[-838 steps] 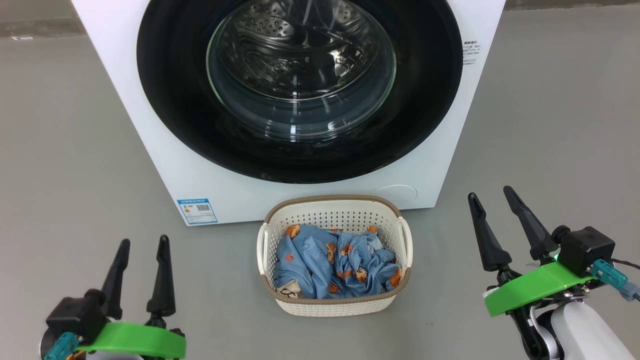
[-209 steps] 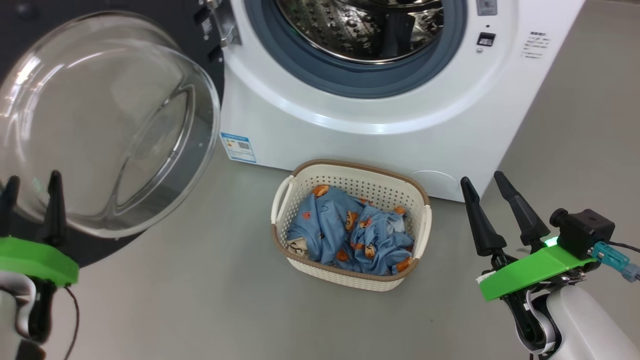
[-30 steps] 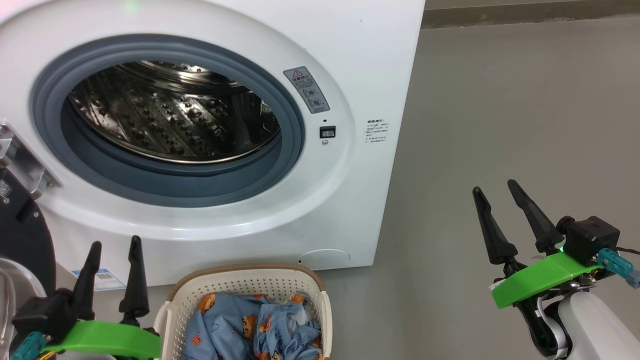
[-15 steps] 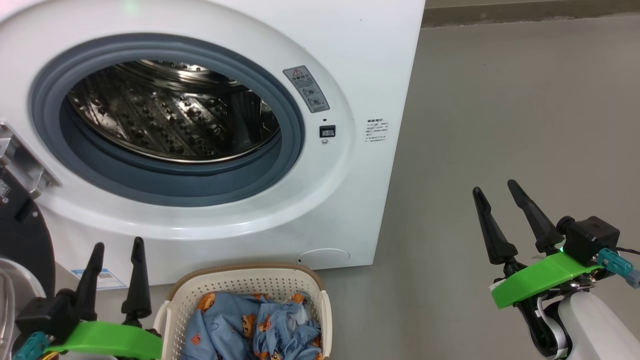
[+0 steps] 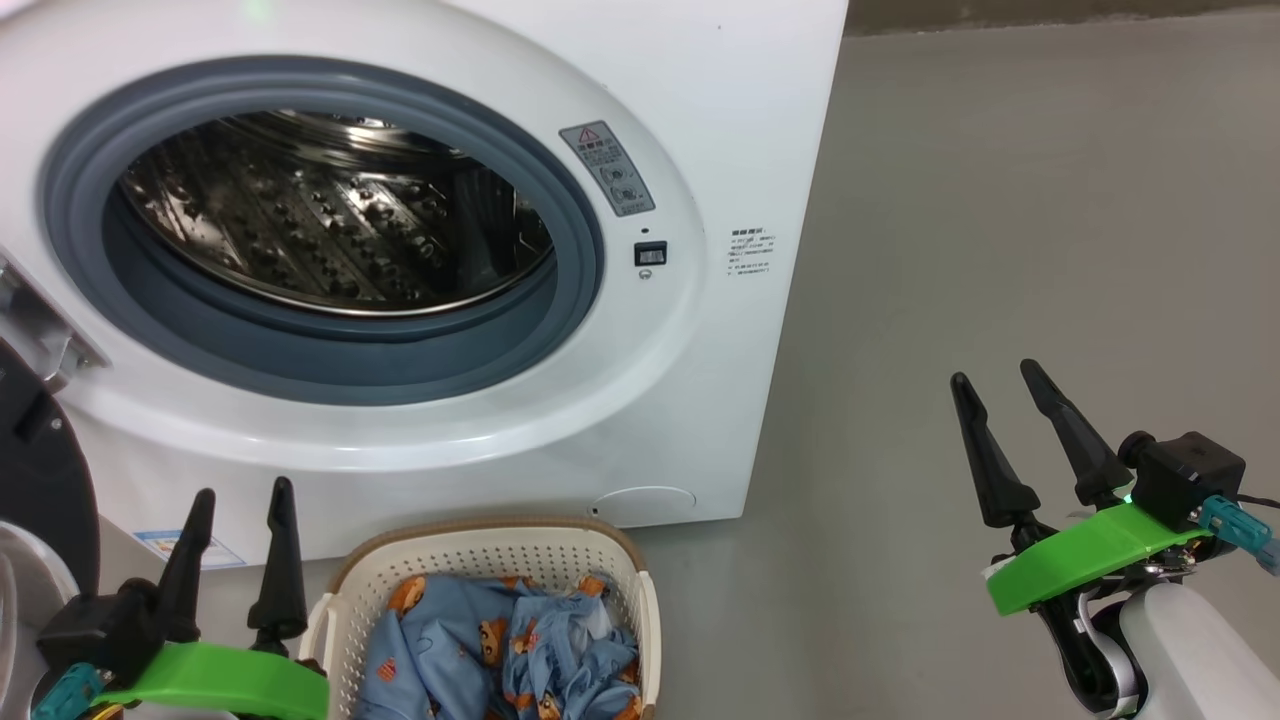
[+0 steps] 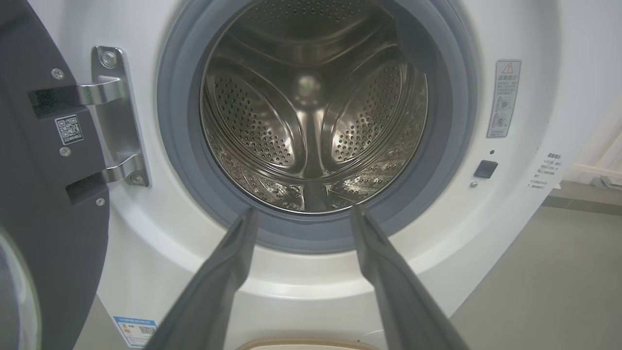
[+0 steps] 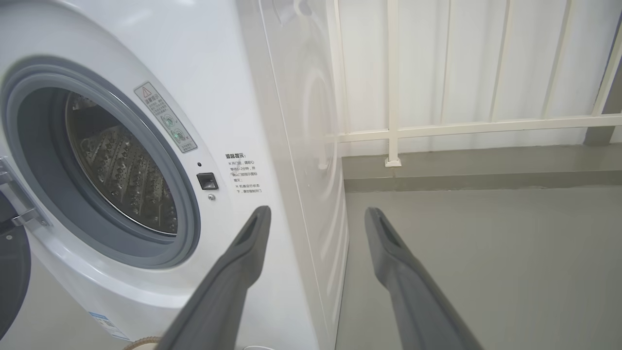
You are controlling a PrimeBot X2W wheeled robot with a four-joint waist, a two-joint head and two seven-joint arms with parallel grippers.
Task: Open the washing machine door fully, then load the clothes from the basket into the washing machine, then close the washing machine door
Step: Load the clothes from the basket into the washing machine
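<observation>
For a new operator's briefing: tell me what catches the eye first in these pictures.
The washer's gaping mouth, upper left in the head view: a shiny steel drum inside a grey ring, with the door swung aside at the left edge. Below it sits the basket of blue bear-print clothes, with the left claw open beside it and the right claw open over the floor at the lower right.
</observation>
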